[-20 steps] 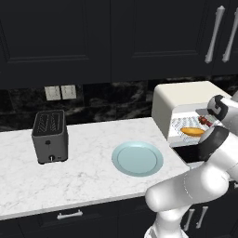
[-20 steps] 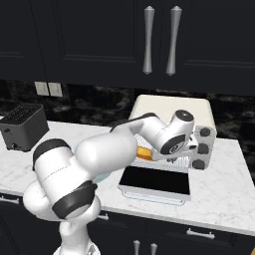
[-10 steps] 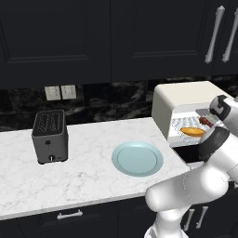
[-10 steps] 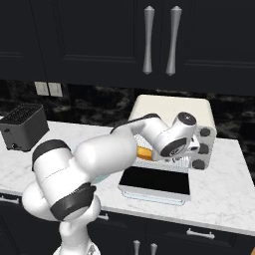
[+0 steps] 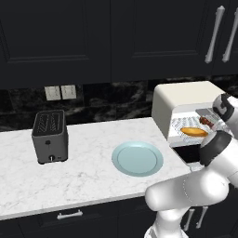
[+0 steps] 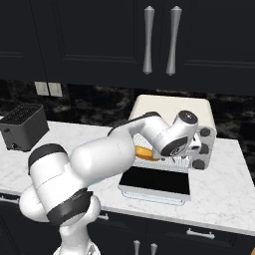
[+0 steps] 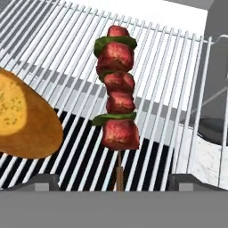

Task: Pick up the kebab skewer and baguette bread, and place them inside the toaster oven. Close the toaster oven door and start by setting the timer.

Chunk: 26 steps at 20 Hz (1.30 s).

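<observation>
- Kebab skewer (image 7: 116, 104): lies on the wire rack (image 7: 169, 71) inside the toaster oven (image 5: 183, 104).
- Baguette bread (image 7: 22, 118): on the same rack, beside the skewer, apart from it.
- Gripper (image 7: 111, 182): jaws wide, holding nothing; fingertips (image 7: 42, 181) flank the stick end.
- Toaster oven door (image 6: 155, 182): folded down flat.

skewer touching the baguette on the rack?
Apart. In the hand view, bare wire rack bars show between the kebab skewer and the baguette bread, which lies off to its side.

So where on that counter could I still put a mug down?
Free marble lies between the black toaster and the blue plate, and in front of both. It's crowded at the toaster oven, where the arm reaches over the open door.
</observation>
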Tool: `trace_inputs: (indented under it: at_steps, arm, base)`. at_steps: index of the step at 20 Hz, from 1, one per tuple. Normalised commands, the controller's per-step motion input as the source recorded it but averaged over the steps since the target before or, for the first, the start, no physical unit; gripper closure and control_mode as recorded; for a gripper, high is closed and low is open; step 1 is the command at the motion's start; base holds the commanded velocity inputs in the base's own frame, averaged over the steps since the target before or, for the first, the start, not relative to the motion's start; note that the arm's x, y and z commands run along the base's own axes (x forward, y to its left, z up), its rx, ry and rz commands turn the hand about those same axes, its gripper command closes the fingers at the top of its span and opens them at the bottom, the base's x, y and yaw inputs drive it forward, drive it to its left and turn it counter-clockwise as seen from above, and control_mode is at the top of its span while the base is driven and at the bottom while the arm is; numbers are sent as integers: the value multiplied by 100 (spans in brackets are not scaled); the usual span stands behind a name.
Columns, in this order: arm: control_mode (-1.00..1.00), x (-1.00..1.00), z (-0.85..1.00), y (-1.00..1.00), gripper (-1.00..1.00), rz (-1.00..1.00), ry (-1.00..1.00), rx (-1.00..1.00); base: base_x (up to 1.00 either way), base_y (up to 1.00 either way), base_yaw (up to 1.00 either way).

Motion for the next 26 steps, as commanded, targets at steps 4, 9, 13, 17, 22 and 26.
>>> trace_inputs:
  at_steps: [4, 9, 13, 17, 22, 26]
  arm:
    - [-100, -87, 57, 0, -100, -9, 0, 0]
    - [-100, -83, -3, 30, -100, -19, 2, 0]
    - [-100, -13, -33, 54, -100, -29, 3, 0]
    - [-100, 6, -59, 35, -100, -29, 7, 0]
    - [-100, 7, -29, 12, -100, -20, 2, -4]
    - [-100, 15, -12, -2, -100, -11, 1, -1]
  base:
    - [0, 0, 0]
    - [0, 0, 0]
    - [0, 0, 0]
    - [0, 0, 0]
    - [0, 0, 0]
    - [0, 0, 0]
